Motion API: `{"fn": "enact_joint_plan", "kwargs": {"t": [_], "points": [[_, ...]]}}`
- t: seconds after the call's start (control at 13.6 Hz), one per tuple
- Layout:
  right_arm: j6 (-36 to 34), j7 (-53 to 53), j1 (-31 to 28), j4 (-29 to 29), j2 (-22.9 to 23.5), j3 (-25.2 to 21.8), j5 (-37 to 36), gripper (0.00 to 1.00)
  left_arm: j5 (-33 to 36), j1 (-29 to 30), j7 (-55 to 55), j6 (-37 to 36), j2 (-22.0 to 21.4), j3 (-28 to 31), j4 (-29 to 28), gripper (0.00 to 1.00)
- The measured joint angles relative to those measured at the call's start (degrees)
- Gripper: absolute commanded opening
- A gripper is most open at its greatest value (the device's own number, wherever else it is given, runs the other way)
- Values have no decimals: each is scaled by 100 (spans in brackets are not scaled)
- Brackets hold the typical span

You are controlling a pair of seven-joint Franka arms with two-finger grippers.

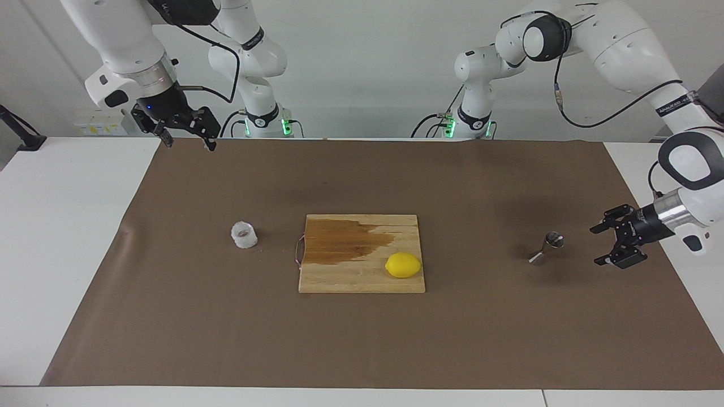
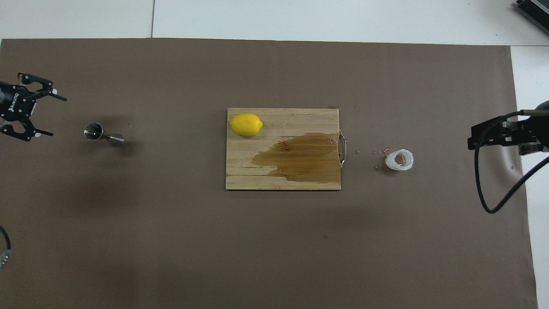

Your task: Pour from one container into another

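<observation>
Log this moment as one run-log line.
left gripper: open beside jigger | right gripper: open, waiting | white cup: untouched | pour: not begun

Both arms wear glossy white shells with black bands at the joints and a brushed silver ring at each wrist. Black cables loop loosely along the upper links. Green lights glow at both bases. The left gripper [image 1: 598, 245] is black, with slim linked fingers dotted by pale screws (white lettering shows on its body from overhead). The right gripper [image 1: 189, 140] is black too, a small black oval patch above it.
</observation>
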Motion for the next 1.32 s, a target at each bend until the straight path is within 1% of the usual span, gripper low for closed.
{"fn": "enact_joint_plan", "kwargs": {"t": [0.15,0.29,0.44,0.66,0.81,1.03,1.32], "points": [[0,0,0,0,0,0,0,100,-235,10,-461,302,-33,5,-414,100],[0,0,0,0,0,0,0,100,-467,56,-692,410,-59,8,-704,100],[0,0,0,0,0,0,0,100,-623,121,-771,529,-118,11,-962,100],[0,0,0,0,0,0,0,100,-924,159,-801,1007,-295,11,-1522,100],[0,0,0,0,0,0,0,100,-1243,155,-802,1229,-403,0,-1874,100],[0,0,0,0,0,0,0,100,-1626,151,-882,1328,-543,-14,-2212,100],[0,0,0,0,0,0,0,100,-2272,116,-911,1672,-699,-47,-2638,100]]}}
